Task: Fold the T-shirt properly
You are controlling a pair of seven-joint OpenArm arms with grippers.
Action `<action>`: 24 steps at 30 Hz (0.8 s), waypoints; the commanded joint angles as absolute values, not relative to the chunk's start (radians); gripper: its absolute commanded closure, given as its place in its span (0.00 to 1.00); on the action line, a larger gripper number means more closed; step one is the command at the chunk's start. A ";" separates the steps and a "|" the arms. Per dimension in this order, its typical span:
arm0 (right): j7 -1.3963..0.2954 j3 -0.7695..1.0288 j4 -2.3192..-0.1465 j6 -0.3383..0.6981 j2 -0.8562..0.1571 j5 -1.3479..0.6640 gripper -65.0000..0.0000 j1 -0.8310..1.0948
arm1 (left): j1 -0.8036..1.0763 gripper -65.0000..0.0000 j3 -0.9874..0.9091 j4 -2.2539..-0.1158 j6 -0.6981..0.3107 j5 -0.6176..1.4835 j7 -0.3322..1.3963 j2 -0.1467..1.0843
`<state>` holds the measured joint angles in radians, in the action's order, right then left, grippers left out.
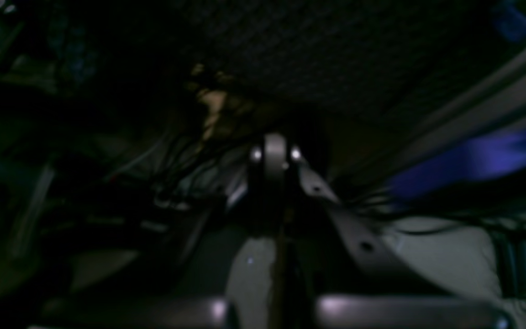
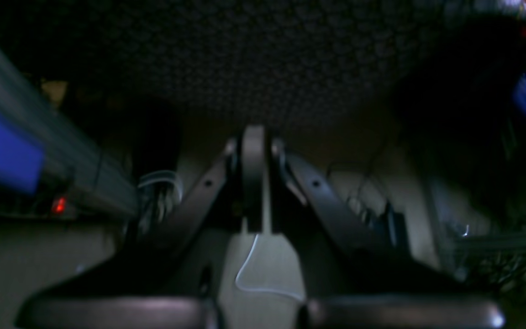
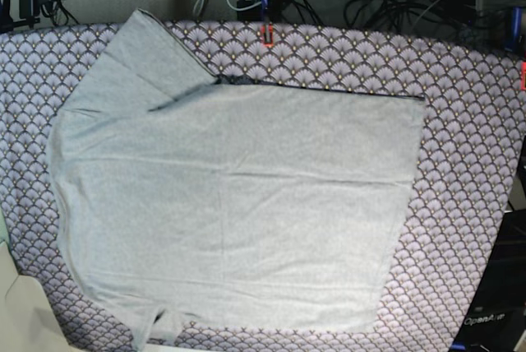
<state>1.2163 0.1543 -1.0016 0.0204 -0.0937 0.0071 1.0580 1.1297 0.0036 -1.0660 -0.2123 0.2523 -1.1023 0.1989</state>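
I count one plain light heather-grey T-shirt [image 3: 238, 204] of soft thin fabric, lying flat and partly folded on one purple scallop-patterned table cloth [image 3: 468, 171], its near hem close to the front edge. One sleeve angles toward the far-left corner, and a straight folded edge runs along the far side. Bare cloth borders it on the right. My two wrist views are dim: left gripper [image 1: 275, 153] and right gripper [image 2: 254, 141] both have fingers pressed together, holding nothing
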 commanded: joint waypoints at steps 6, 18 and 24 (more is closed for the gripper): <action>1.038 0.217 -1.451 0.013 -0.070 0.001 1.00 1.237 | 1.309 1.00 -0.076 -1.638 -0.205 0.366 -0.777 0.335; 0.429 0.229 -1.910 0.217 -0.065 -0.001 1.00 1.093 | 1.017 1.00 -0.418 -2.023 -0.206 0.371 -0.013 0.222; 0.105 0.231 -1.911 0.317 -0.076 0.001 1.00 0.869 | 0.739 1.00 -0.541 -2.018 -0.220 0.375 0.433 0.219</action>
<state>0.0811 0.2253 -1.8965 0.3172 -0.0681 0.0109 0.8497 0.7311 -0.5407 -2.0041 -0.2180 0.3695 0.4633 0.2146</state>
